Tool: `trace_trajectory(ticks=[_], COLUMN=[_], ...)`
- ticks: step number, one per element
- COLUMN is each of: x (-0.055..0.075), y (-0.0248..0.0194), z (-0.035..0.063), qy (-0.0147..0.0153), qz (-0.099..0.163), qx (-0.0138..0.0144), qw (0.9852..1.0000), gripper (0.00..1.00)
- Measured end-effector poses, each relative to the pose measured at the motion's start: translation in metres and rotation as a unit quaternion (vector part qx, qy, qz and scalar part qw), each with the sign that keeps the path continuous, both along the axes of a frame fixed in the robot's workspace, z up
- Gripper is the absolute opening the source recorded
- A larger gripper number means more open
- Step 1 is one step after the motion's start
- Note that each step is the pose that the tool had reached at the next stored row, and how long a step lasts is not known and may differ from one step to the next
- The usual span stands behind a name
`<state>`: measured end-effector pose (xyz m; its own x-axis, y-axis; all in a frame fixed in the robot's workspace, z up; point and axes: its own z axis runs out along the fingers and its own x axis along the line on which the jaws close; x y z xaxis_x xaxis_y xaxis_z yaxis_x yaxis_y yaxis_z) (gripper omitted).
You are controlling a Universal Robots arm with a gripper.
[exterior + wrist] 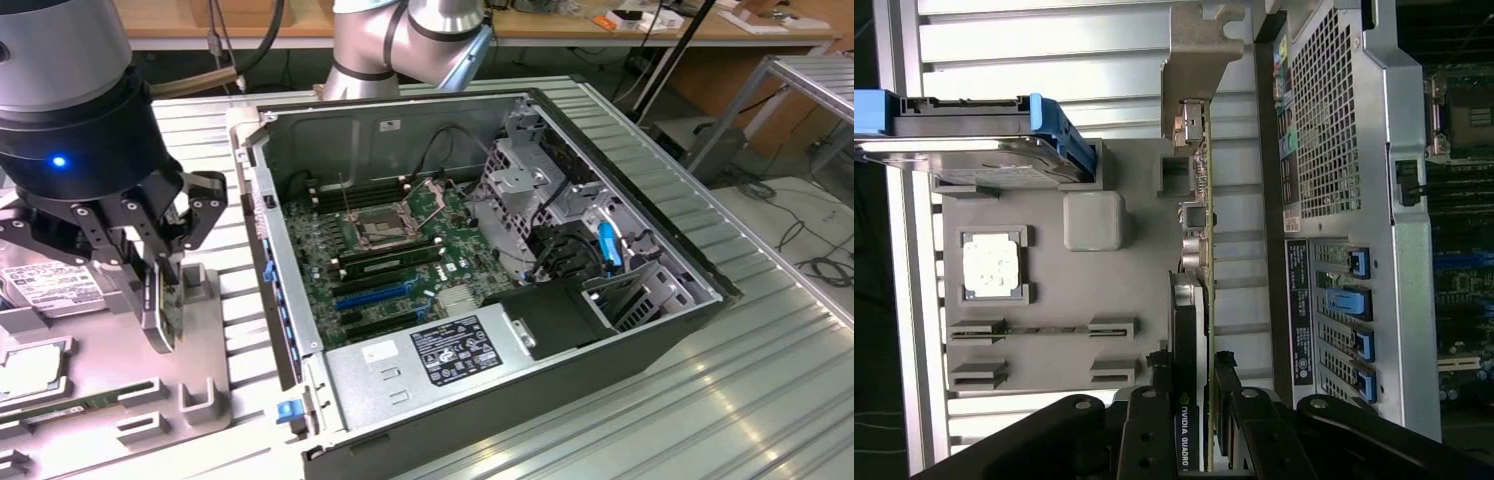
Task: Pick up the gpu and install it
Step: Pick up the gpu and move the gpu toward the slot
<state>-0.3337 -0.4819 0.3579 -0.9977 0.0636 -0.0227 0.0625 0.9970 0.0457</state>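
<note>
on the ribbed metal table (747, 400), lower left of the exterior view, the end effector (158, 285) clamps the gpu (162, 325) edgewise at its grey holder (200, 395); pick-up in hand, seemingly needing a straight lift.

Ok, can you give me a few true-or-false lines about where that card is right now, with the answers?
1. The gripper has a finger on each side of the gpu. True.
2. The gpu is seated in the case. False: it stands on edge at the tray, outside the case.
3. The case is open, with its board showing. True.
4. The tray carries the gpu alone. False: a hard drive and a chip sit on it too.
</note>
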Motion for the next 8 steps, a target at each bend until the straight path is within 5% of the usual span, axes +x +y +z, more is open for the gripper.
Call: trace_trajectory(ticks=[8], x=[0.0], y=[0.0], z=[0.0013], qy=[0.0], qz=[0.0], qx=[0.0], qw=[1.0], gripper=[0.27])
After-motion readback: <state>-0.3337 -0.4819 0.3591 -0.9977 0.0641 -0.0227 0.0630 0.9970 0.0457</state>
